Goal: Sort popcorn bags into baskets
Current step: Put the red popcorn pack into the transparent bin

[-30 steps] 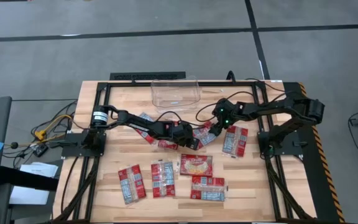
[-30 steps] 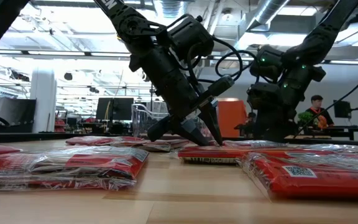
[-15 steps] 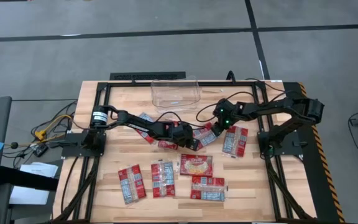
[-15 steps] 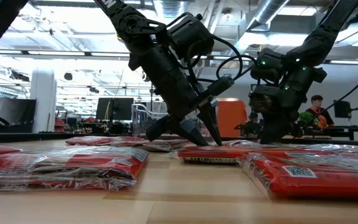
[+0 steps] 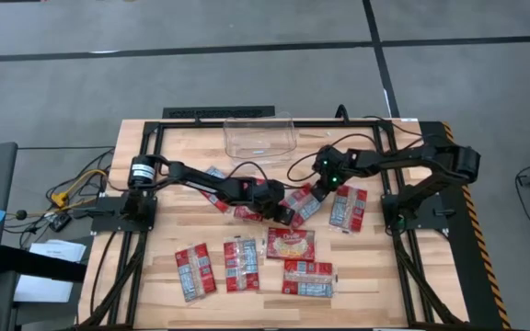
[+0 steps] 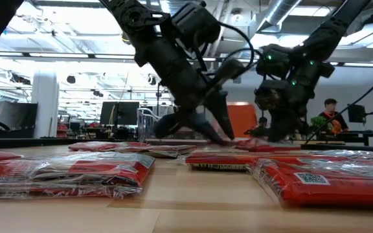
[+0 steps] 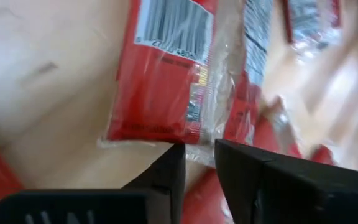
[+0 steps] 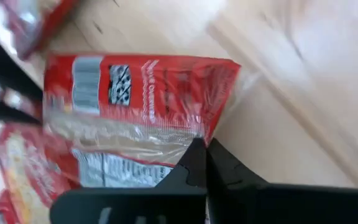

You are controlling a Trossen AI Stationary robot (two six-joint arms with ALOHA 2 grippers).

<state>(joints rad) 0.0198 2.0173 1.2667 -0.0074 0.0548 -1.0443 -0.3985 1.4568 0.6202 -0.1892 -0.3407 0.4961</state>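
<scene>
A red popcorn bag lies slanted at mid-table between my two grippers. My left gripper reaches in from the table's left and is closing on the bag's near-left end. My right gripper comes from the right and is shut on its far-right end. Several more popcorn bags lie flat on the wood: one to the right, others nearer the front, and some under the left arm. The clear basket stands at the far edge with nothing showing in it. My left gripper has the bag's clear end seal between its two still-closing fingers, coming in low and slanting down from the table's left. The bag stretches away from the fingers along its length. My right gripper pinches the bag's end edge, by the clear middle seam, between its shut fingers. It comes slanting down from the table's right. That end stands a little above the wood.
Cables run along the left arm. The black frame rails border the table on all sides. Bare wood shows at the near left corner and near right. In the low view, people sit in the room behind.
Both grippers have risen a little over the bag between them, the left arm more visibly and in motion now. The bag's end at the right gripper has come up off the table. The other bags have stayed where they were.
</scene>
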